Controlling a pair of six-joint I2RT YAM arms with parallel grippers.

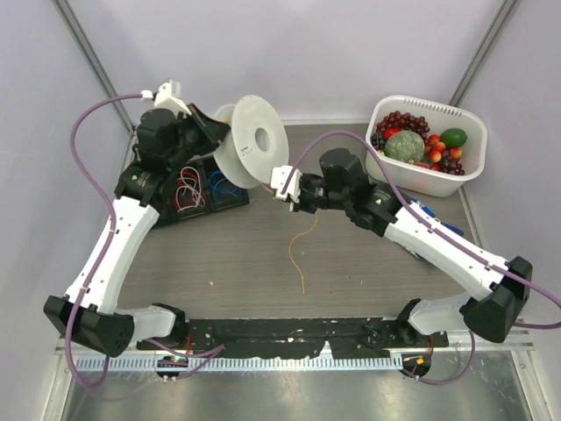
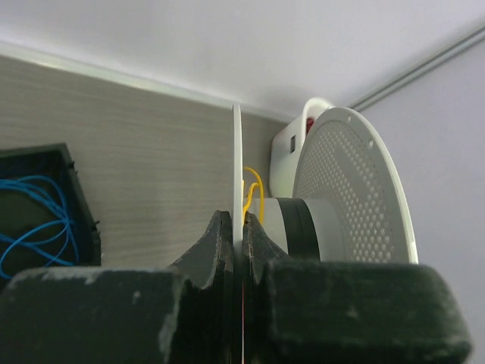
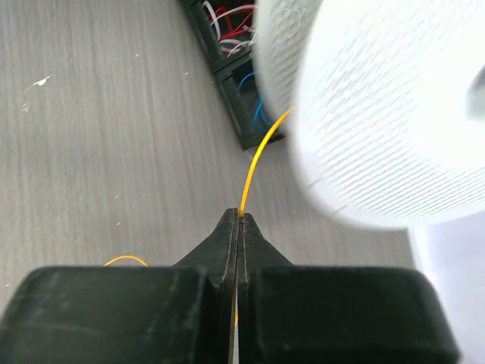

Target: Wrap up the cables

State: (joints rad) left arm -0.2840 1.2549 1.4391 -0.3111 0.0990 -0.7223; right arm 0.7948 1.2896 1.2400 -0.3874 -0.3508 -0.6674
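Note:
A white plastic spool [image 1: 250,140] is held up above the back left of the table. My left gripper [image 1: 203,123] is shut on the edge of one of its flanges [image 2: 236,174]; the other, perforated flange [image 2: 356,189] is to the right. A thin yellow-orange cable [image 1: 302,246] hangs from my right gripper [image 1: 282,182] down to the table. In the right wrist view the right gripper [image 3: 239,218] is shut on the cable [image 3: 258,159], which runs up to the spool [image 3: 379,114]. A few yellow turns [image 2: 253,193] lie on the hub.
A black tray [image 1: 195,189] with white-and-red and blue wire coils [image 2: 34,216] sits under the spool at the left. A white basket [image 1: 427,145] of toy fruit stands at the back right. A blue object [image 1: 429,215] lies under the right arm.

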